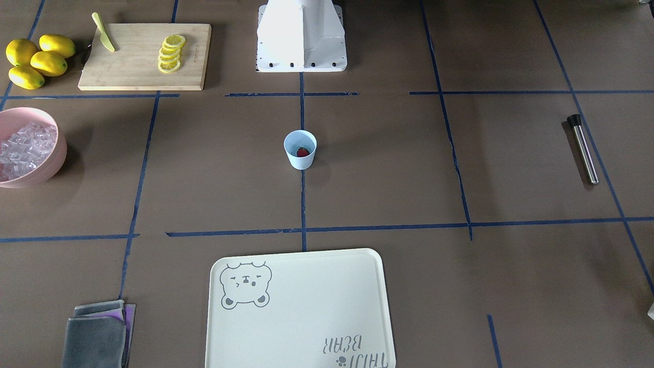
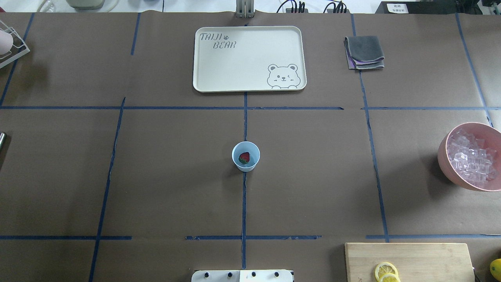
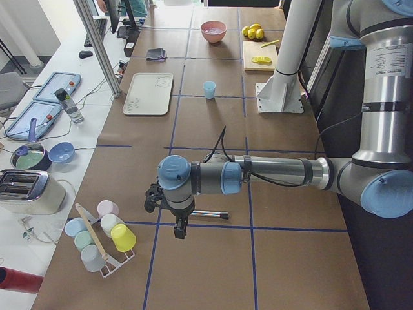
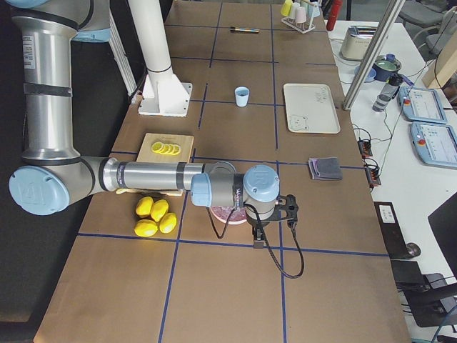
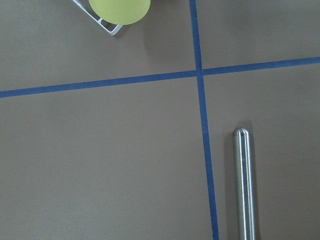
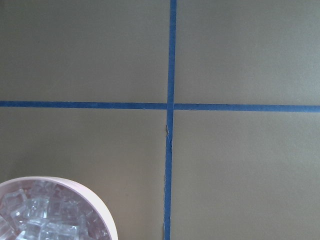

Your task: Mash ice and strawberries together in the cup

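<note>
The pale blue cup [image 1: 300,149] [image 2: 245,156] stands at the table's centre, on a blue tape line. A red strawberry [image 1: 303,152] [image 2: 244,158] lies inside it. The ice [image 1: 23,148] [image 2: 471,162] [image 6: 40,215] fills a pink bowl [image 2: 444,152] at the robot's right edge. My left gripper [image 3: 179,231] hangs over the table far to the left, beside a steel rod [image 5: 244,185] [image 1: 583,150]. My right gripper [image 4: 257,239] hovers next to the pink bowl. Neither gripper's fingers show in the wrist views, so I cannot tell whether they are open or shut.
A cream bear tray [image 2: 249,58] lies beyond the cup, a folded grey cloth [image 2: 364,52] to its right. A wooden board [image 1: 145,56] holds lemon slices [image 1: 170,53] and a green knife [image 1: 103,32], with whole lemons [image 1: 38,60] beside it. A rack of coloured cups [image 3: 103,236] stands at the left end.
</note>
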Controlling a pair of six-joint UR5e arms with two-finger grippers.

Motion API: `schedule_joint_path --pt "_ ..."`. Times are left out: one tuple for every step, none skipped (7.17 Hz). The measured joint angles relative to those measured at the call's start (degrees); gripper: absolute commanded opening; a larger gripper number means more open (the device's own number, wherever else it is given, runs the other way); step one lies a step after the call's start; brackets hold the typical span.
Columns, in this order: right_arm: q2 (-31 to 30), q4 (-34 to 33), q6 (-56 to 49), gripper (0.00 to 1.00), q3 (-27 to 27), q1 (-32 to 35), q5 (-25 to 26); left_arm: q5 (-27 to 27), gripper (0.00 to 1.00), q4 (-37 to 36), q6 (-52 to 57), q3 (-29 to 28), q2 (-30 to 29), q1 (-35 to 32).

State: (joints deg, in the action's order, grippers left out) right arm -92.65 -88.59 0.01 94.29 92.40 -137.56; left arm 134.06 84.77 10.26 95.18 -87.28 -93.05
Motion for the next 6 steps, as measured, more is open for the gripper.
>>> schedule_joint_path --pt "-0.1 0.0 0.04 0.99 -0.09 0.03 0.1 0.04 1.0 -0.12 -0.23 0.02 -0.01 -0.01" --pt "-0.13 0.0 0.06 0.99 -0.12 0.05 0.2 0.05 1.0 -0.23 -1.09 0.0 -0.05 -0.03" --pt "-0.15 0.0 0.07 0.99 -0.15 0.06 0.24 0.06 1.0 -0.16 -3.34 0.07 -0.07 -0.06" --pt "-0.16 0.0 0.07 0.99 -0.15 0.06 0.26 0.05 1.0 0.06 -5.78 0.21 -0.08 -0.09" --pt "-0.16 0.0 0.06 0.99 -0.16 0.09 0.29 0.01 1.0 0.16 -6.87 0.24 -0.08 -0.1" --pt "-0.15 0.0 0.02 0.99 -0.16 0.1 0.33 -0.01 1.0 0.22 -7.26 0.26 -0.07 -0.11"
